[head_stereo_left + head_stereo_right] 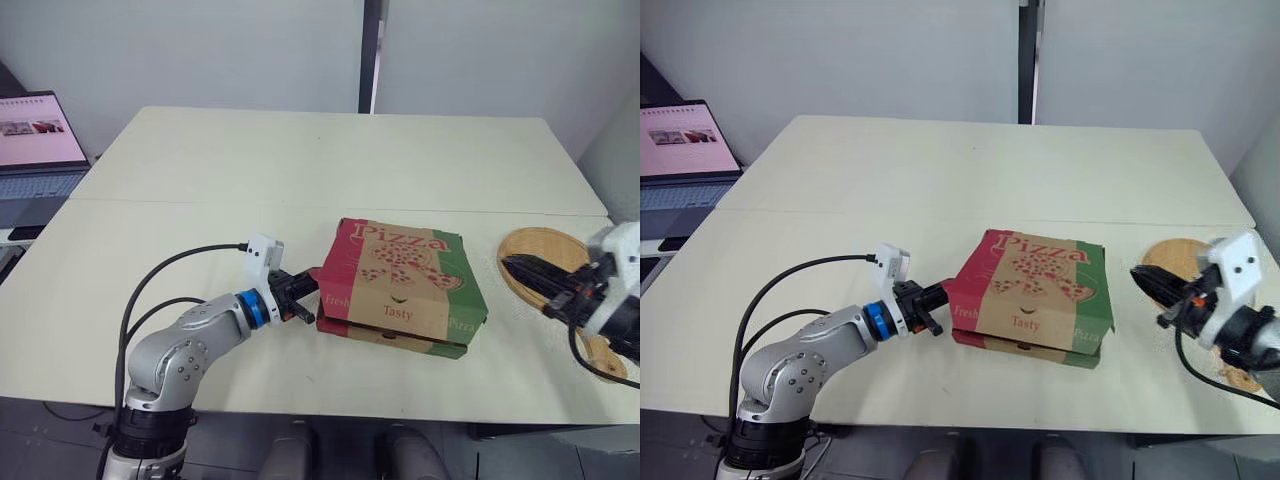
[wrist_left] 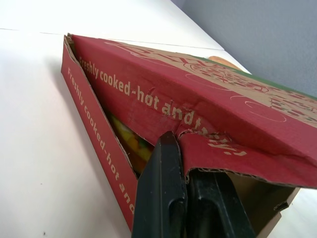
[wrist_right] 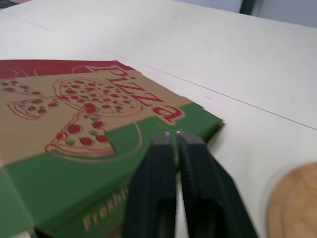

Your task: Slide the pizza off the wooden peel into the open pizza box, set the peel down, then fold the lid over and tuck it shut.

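**Left gripper at pizza box, lid down but not flush**

Left gripper [image 1: 300, 297]: nearest item, at the box's left side, jaws pinching the lid's red side flap [image 2: 208, 144].

Pizza box [image 1: 402, 285]: on the table [image 1: 300, 160], near the front edge, turned slightly askew. The lid [image 1: 405, 265] is lowered and gapes on the left. Printed "Pizza" along the far edge, "Tasty" nearer the robot, "Freshly cooked-hot and…" on the side.

Contents: yellow-green pizza [image 2: 131, 140], glimpsed through the gap.

Peel [image 1: 548, 248]: round, wooden, flat on the table right of the box, its long axis running toward the near right.

Right gripper [image 1: 510, 263]: over the peel, jaws pressed together, empty.

Laptop [image 1: 35, 140]: far left, screen lit.
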You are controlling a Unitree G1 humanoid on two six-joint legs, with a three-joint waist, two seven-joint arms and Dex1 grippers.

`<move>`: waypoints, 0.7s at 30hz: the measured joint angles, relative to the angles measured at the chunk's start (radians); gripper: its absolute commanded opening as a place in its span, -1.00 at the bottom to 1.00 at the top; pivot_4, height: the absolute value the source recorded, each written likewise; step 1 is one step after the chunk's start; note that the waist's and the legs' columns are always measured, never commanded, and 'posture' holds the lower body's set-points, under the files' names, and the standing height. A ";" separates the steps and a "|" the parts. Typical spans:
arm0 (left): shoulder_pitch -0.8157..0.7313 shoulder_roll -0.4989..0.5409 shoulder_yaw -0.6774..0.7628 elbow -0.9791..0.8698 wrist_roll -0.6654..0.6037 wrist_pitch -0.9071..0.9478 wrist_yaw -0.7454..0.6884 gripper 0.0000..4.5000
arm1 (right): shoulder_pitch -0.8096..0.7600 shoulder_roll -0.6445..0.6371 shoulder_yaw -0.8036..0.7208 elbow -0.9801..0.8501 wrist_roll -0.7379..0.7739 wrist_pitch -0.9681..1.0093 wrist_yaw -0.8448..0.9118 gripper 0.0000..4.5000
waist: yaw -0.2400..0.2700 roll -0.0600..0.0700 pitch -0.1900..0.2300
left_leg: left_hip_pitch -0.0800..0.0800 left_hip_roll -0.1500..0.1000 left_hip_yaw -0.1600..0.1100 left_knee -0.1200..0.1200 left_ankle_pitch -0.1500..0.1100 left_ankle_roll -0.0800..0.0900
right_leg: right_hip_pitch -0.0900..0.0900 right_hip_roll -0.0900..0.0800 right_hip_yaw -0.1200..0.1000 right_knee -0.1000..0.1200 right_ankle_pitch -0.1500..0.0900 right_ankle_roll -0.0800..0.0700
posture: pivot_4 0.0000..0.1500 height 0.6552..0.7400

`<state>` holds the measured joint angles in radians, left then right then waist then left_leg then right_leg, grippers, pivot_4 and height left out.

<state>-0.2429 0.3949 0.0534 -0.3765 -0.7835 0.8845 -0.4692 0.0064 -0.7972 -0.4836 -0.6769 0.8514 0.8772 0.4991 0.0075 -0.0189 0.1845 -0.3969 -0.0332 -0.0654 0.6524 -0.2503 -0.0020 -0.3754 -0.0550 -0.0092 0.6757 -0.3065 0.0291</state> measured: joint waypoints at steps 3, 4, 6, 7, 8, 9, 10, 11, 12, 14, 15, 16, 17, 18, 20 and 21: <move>0.001 -0.002 0.003 0.000 -0.006 -0.002 -0.008 -1.00 | -0.032 -0.003 0.111 -0.001 -0.013 0.002 0.004 -0.99 | 0.001 0.000 0.000 | 0.000 0.000 -0.001 0.000 0.000 0.000 | 0.000 0.000 -0.001 0.000 0.000 0.000 | 1.00 1.00; 0.001 -0.001 0.005 0.000 -0.007 -0.002 -0.013 -0.92 | -0.032 -0.004 0.139 -0.001 -0.019 0.002 0.007 -1.00 | 0.001 0.000 0.000 | 0.000 0.000 -0.001 -0.001 0.000 0.000 | 0.000 0.000 -0.001 0.000 0.000 0.000 | 1.00 1.00; 0.003 0.007 0.007 0.000 -0.007 -0.003 -0.028 -0.72 | -0.034 -0.006 0.168 0.000 -0.033 0.002 0.015 -1.00 | 0.001 0.000 0.000 | -0.001 0.000 0.000 -0.001 0.000 0.000 | -0.001 0.000 0.000 0.000 0.000 0.000 | 1.00 1.00; 0.009 0.024 0.009 -0.001 -0.009 -0.002 -0.047 -0.59 | -0.039 -0.010 0.180 0.001 -0.041 0.001 0.020 -1.00 | 0.000 0.000 0.000 | -0.001 0.000 0.000 -0.001 0.000 0.000 | -0.001 0.000 0.000 0.000 0.000 0.000 | 1.00 1.00; 0.018 0.046 0.010 -0.004 -0.014 -0.001 -0.067 -0.44 | -0.045 -0.013 0.191 0.001 -0.046 -0.002 0.024 -1.00 | 0.000 0.000 0.000 | 0.000 0.000 -0.001 -0.001 0.000 0.000 | -0.001 0.000 0.000 0.000 0.000 0.000 | 1.00 1.00; 0.025 0.068 0.012 -0.006 -0.022 0.000 -0.091 -0.31 | -0.047 -0.013 0.197 0.002 -0.048 -0.006 0.027 -1.00 | -0.001 0.000 0.000 | 0.000 0.000 0.000 -0.001 0.000 0.000 | -0.001 0.000 0.000 0.000 0.000 0.000 | 1.00 1.00; 0.029 0.087 0.015 -0.012 -0.027 -0.001 -0.112 -0.15 | -0.049 -0.013 0.202 0.004 -0.053 -0.010 0.030 -1.00 | -0.001 0.000 0.000 | 0.000 0.000 0.000 -0.002 0.000 0.000 | -0.001 0.000 0.000 0.000 0.000 0.000 | 1.00 1.00; 0.034 0.105 0.022 -0.016 -0.033 -0.002 -0.136 -0.03 | -0.051 -0.013 0.205 0.005 -0.055 -0.013 0.032 -1.00 | -0.001 0.000 0.000 | 0.000 0.000 0.000 -0.002 0.000 0.000 | -0.001 0.000 0.000 0.000 0.000 0.000 | 1.00 1.00; 0.036 0.133 0.032 -0.016 -0.043 -0.003 -0.165 0.12 | -0.055 -0.013 0.210 0.007 -0.061 -0.018 0.034 -1.00 | -0.002 0.000 0.000 | 0.000 0.001 0.000 -0.002 0.000 0.000 | -0.002 0.000 0.000 0.000 0.000 0.000 | 1.00 1.00; 0.035 0.184 0.062 -0.012 -0.055 -0.004 -0.217 0.39 | -0.056 -0.013 0.212 0.014 -0.073 -0.022 0.042 -1.00 | -0.002 0.000 0.000 | 0.000 0.001 0.000 -0.003 0.000 0.000 | -0.002 0.000 0.000 0.000 0.000 0.000 | 1.00 1.00; 0.033 0.210 0.077 -0.007 -0.061 -0.004 -0.243 0.55 | -0.056 -0.013 0.212 0.018 -0.081 -0.025 0.045 -1.00 | -0.002 0.000 0.000 | 0.000 0.001 0.000 -0.003 0.000 0.000 | -0.002 0.000 0.000 0.000 0.000 0.000 | 1.00 1.00; 0.025 0.237 0.084 0.007 -0.078 0.005 -0.273 0.71 | -0.056 -0.013 0.212 0.020 -0.084 -0.029 0.047 -1.00 | -0.002 0.000 0.000 | 0.000 0.001 0.000 -0.003 0.000 0.000 | -0.002 0.000 0.000 0.000 0.000 0.000 | 1.00 1.00; -0.012 0.291 0.090 0.045 -0.109 0.036 -0.325 0.85 | -0.056 -0.013 0.212 0.025 -0.086 -0.034 0.052 -1.00 | -0.003 -0.001 0.001 | -0.001 0.001 -0.001 -0.003 0.000 0.000 | -0.003 0.000 -0.001 0.000 0.000 0.000 | 1.00 1.00; -0.042 0.328 0.102 0.073 -0.128 0.059 -0.355 0.98 | -0.055 -0.013 0.212 0.025 -0.087 -0.038 0.056 -1.00 | -0.003 -0.001 0.001 | -0.001 0.001 -0.001 -0.003 0.000 -0.001 | -0.004 0.001 -0.001 0.001 0.000 0.000 | 1.00 1.00; -0.151 0.411 0.136 0.145 -0.171 0.106 -0.434 0.99 | -0.054 -0.013 0.213 0.027 -0.096 -0.044 0.067 -1.00 | -0.002 -0.001 0.001 | -0.001 0.001 -0.001 -0.003 0.000 0.000 | -0.004 0.001 -0.001 0.001 0.000 -0.001 | 1.00 1.00; -0.188 0.427 0.149 0.159 -0.178 0.108 -0.457 0.99 | -0.054 -0.013 0.213 0.028 -0.099 -0.047 0.069 -1.00 | -0.002 -0.001 0.001 | -0.001 0.000 0.000 -0.003 0.000 0.000 | -0.004 0.001 -0.001 0.000 0.000 0.000 | 1.00 1.00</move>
<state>-0.4312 0.8217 0.2020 -0.2178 -0.9610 0.9929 -0.9262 -0.0473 -0.8101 -0.2703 -0.6490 0.7526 0.8304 0.5681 0.0057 -0.0199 0.1853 -0.3979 -0.0330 -0.0651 0.6492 -0.2499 -0.0023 -0.3789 -0.0545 -0.0098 0.6758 -0.3067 0.0286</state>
